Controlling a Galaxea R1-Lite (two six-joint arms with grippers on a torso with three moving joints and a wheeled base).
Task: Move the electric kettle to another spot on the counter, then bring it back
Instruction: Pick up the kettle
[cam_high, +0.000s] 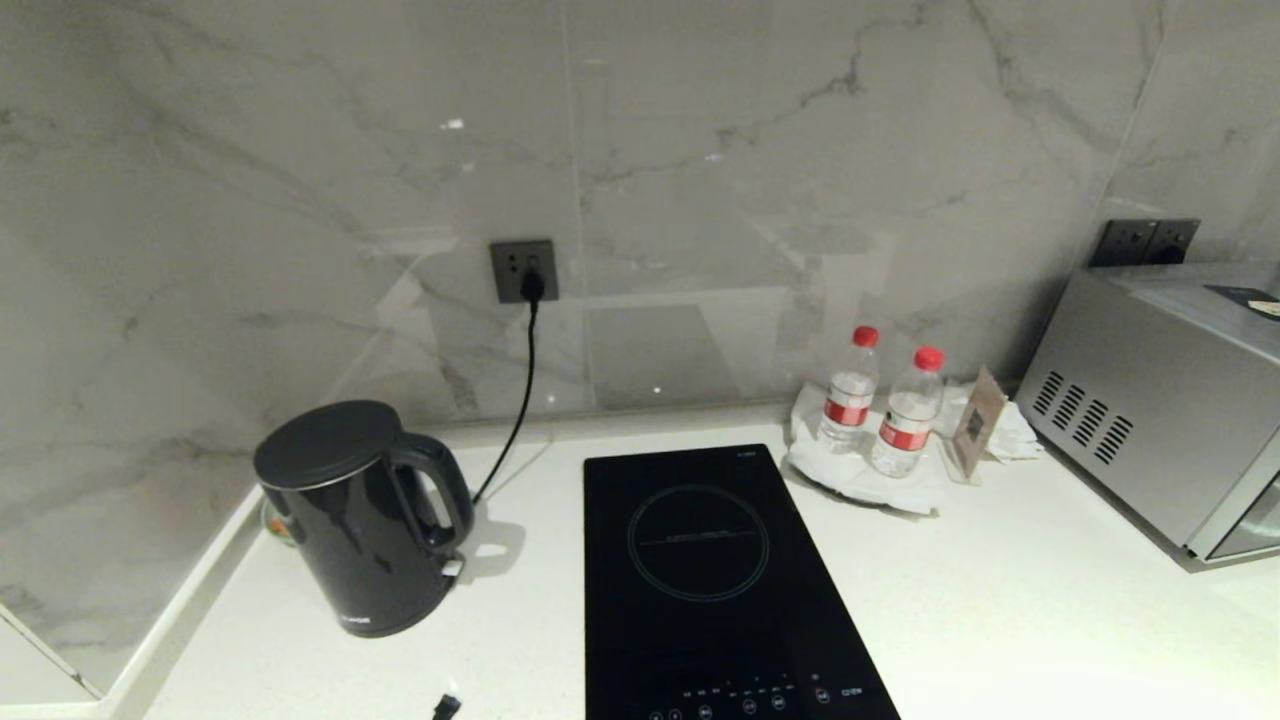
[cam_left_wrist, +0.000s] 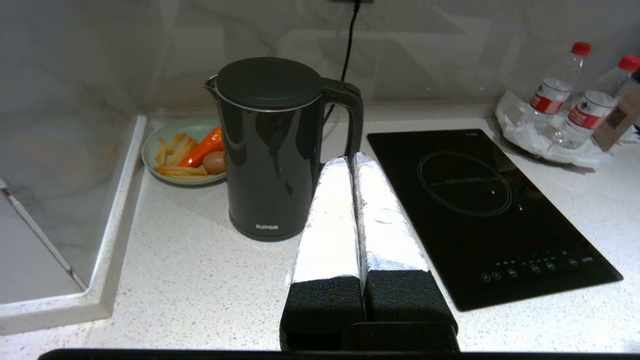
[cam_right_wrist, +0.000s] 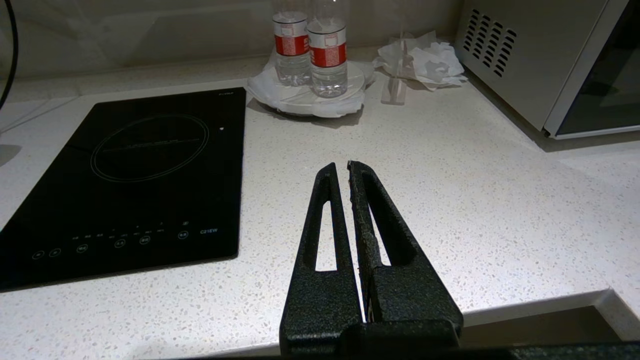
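Left gripper (cam_left_wrist: 351, 159) closed, empty, near electric kettle (cam_left_wrist: 272, 150)

Glossy black cylindrical electric kettle (cam_high: 355, 545), with a matt dark grey round lid (cam_high: 328, 443), a thin silver rim under the lid, and small white lettering near its base. White stone counter (cam_high: 1000, 610), finely speckled in grey. Pale grey marble-patterned wall (cam_high: 700, 150) with darker grey veins. At 3 o'clock of the kettle, a glossy black glass cooktop panel (cam_high: 710, 590) marked with thin pale rings and white symbols. Two clear plastic bottles (cam_high: 880, 412) with red caps and red-and-white labels. Pale green round plate (cam_left_wrist: 170, 150) carrying yellow strips, an orange piece and a brown egg. Silver foil-wrapped left gripper (cam_left_wrist: 350, 162); matt black textured right gripper (cam_right_wrist: 340, 170).
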